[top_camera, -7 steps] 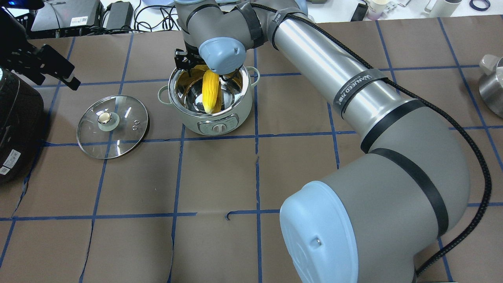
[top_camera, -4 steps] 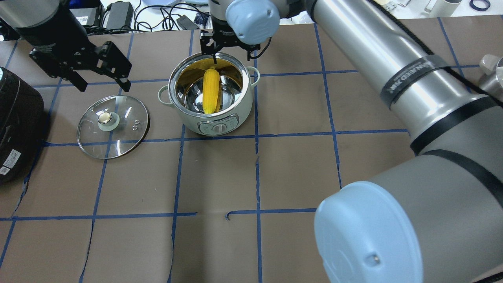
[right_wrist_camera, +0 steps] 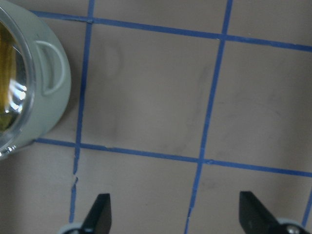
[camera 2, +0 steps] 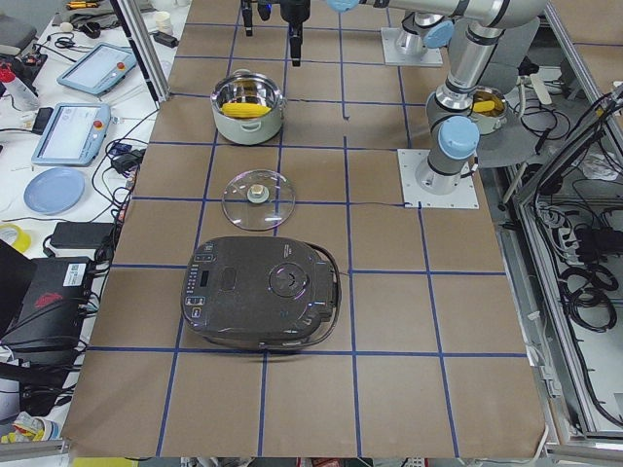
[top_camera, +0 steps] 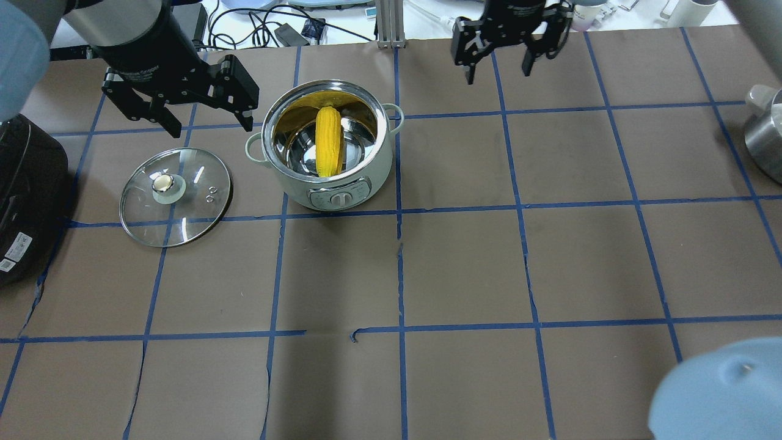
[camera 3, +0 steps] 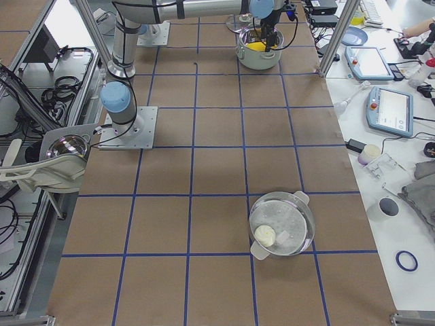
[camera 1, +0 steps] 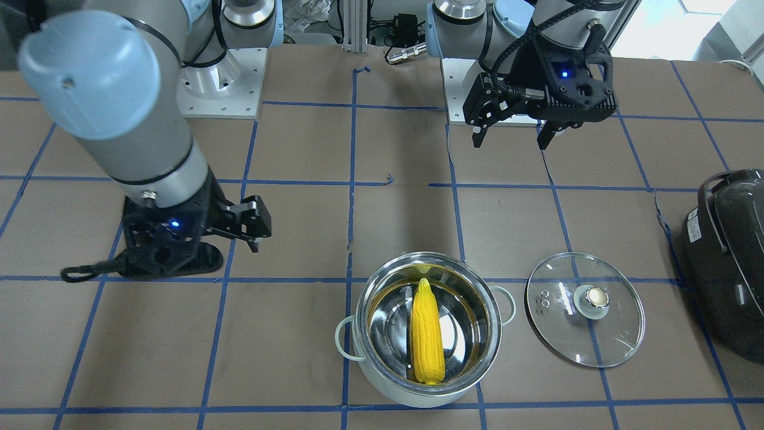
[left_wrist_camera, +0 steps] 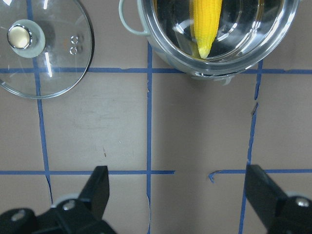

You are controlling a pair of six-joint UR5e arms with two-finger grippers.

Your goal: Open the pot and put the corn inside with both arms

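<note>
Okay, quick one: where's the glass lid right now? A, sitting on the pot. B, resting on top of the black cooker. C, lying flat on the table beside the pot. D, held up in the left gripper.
C: the glass lid lies knob-up on the table beside the pot, whose open top shows the corn inside.

Pot [right_wrist_camera: 46,112] cut off at right wrist view's left edge; corn [left_wrist_camera: 207,22] butt beyond left wrist view's top.
</note>
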